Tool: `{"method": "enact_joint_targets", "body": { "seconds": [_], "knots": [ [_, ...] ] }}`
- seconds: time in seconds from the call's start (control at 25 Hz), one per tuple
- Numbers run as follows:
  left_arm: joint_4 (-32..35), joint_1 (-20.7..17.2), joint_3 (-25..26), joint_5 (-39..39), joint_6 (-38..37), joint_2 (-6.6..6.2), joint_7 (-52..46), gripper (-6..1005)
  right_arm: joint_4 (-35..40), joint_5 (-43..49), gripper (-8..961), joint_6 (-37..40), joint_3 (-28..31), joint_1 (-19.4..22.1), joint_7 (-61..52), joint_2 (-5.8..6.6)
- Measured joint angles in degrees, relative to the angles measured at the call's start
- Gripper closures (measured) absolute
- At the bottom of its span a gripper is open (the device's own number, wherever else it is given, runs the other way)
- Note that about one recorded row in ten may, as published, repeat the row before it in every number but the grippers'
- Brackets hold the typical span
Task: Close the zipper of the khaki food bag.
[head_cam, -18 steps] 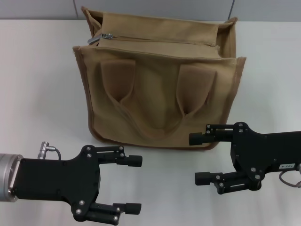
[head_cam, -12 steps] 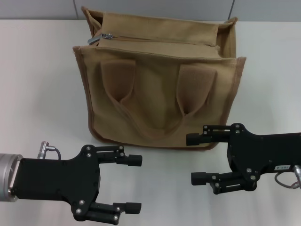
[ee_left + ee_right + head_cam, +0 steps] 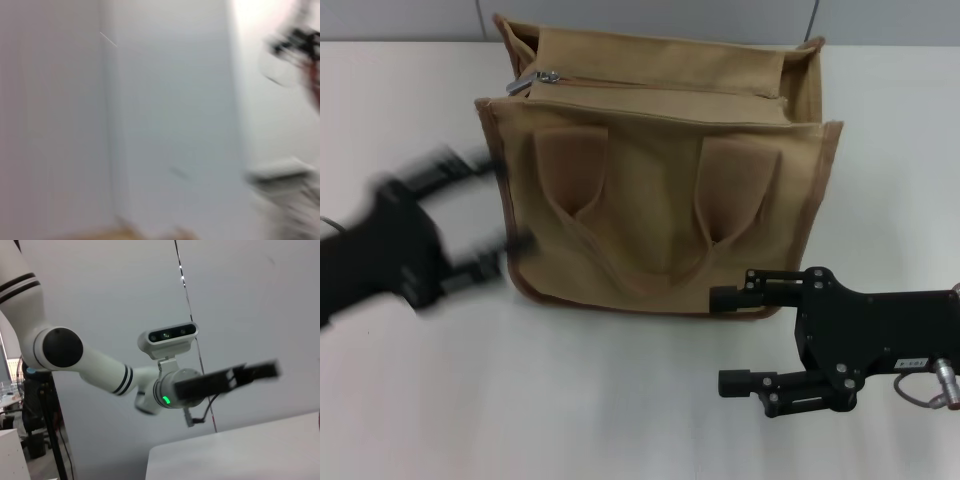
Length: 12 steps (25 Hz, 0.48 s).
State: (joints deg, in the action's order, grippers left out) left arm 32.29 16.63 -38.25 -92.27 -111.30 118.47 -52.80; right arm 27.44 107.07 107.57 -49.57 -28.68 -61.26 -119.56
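Note:
The khaki food bag [image 3: 655, 215] stands upright in the middle of the white table, one looped handle facing me. The zipper [image 3: 665, 88] runs along its top panel, with the silver pull tab [image 3: 542, 78] at the left end. My left gripper [image 3: 510, 203] is motion-blurred at the bag's left side, about mid-height, open and empty. My right gripper [image 3: 725, 340] is open and empty, low in front of the bag's bottom right corner. The right wrist view shows my left arm and its gripper [image 3: 227, 379] farther off.
The white table [image 3: 620, 400] spreads around the bag, and a grey wall [image 3: 650, 18] runs behind it. The left wrist view is blurred and shows mostly the pale wall [image 3: 165, 115].
My left gripper has swung up from the near left of the table to the bag's left side. My right gripper has drifted slightly to the left. The bag has not moved.

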Motion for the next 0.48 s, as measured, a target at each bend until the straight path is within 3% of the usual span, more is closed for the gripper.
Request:
{"method": "enact_joint_targets", "body": {
  "seconds": [0.12,0.2,0.48],
  "knots": [
    [-3.19,-0.1,10.55,1.33,4.4,-0.03,2.05,226,-1.73,-1.04,194,-0.02,-0.12,-0.11,1.77,-0.04],
    [-3.65,-0.09,14.28,1.12,9.97,-0.02,2.26,226,-2.93,-1.95,195,-0.02,-0.24,-0.12,3.14,-0.06],
    [-3.38,2.12,9.52,-0.55,20.4,0.07,2.53,226,-4.04,-2.11,195,0.24,0.12,0.01,4.22,-0.06]
  ]
}}
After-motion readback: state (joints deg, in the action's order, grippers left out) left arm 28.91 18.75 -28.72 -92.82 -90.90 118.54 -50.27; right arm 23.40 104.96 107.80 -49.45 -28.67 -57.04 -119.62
